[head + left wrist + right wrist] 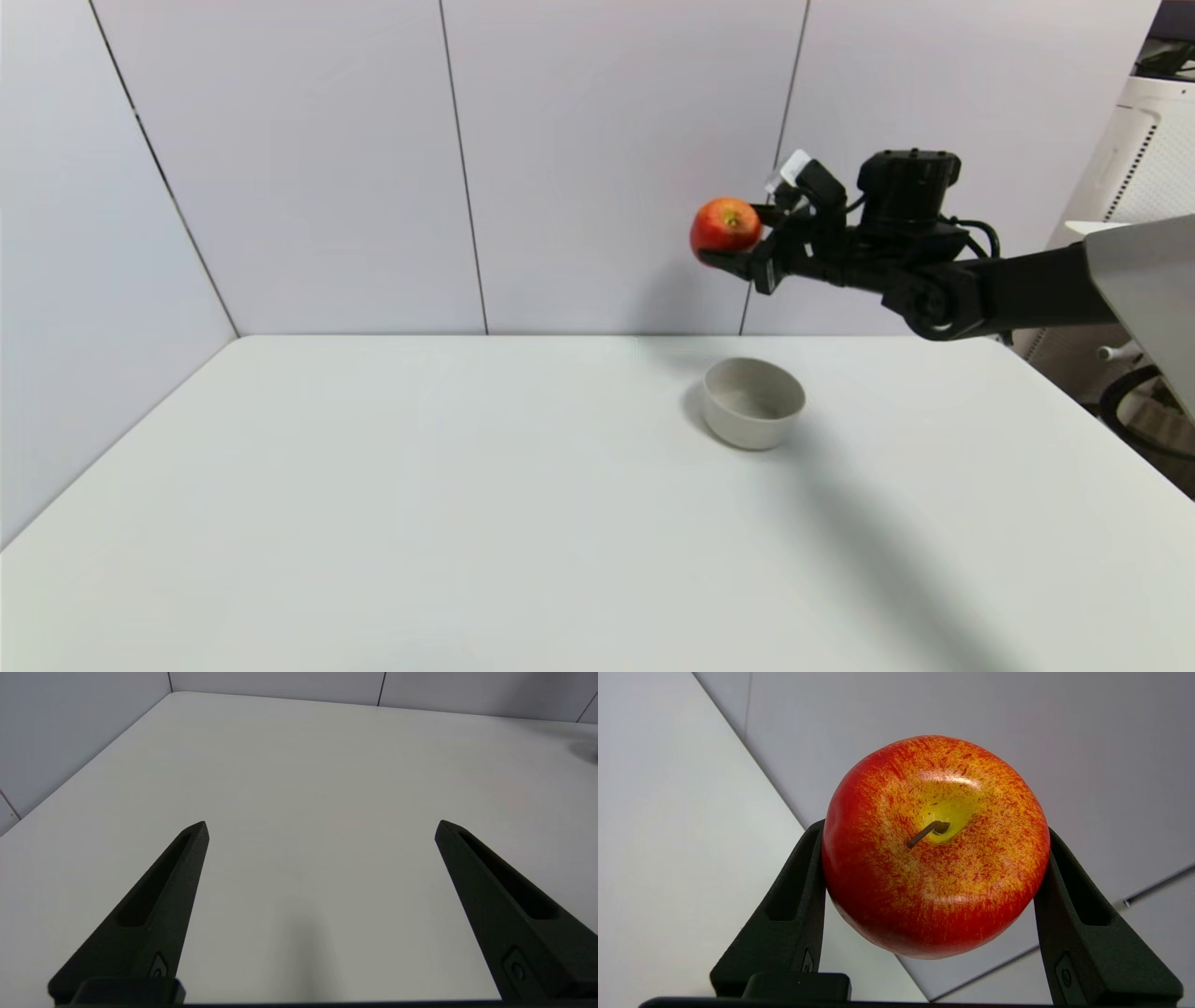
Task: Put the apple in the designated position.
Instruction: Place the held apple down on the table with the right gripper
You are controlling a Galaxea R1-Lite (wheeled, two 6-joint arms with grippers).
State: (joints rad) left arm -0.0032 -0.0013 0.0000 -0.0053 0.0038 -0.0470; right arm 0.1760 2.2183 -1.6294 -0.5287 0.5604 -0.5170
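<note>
— Apple (934, 844), glossy red with a yellow patch at the stem dip: where?
— Held high above the desk (467, 523), in front of the wall panels, up over the bowl (752, 402) and slightly to its left in the head view. Not yet set on any bare patch of desk.
— Gripped how?
— Pinched at its widest girth between the right gripper (934, 858) jaws, spread about as wide as the fruit, stem turned toward the wrist camera.
— Handling?
— Probably firm, fairly light, smooth-skinned; likely to slip if squeezed off-centre, and to roll once released. Best kept across the middle.
— Other arm?
— Left gripper (322, 828) parked low over bare desk, jaws wide apart, holding nothing.
</note>
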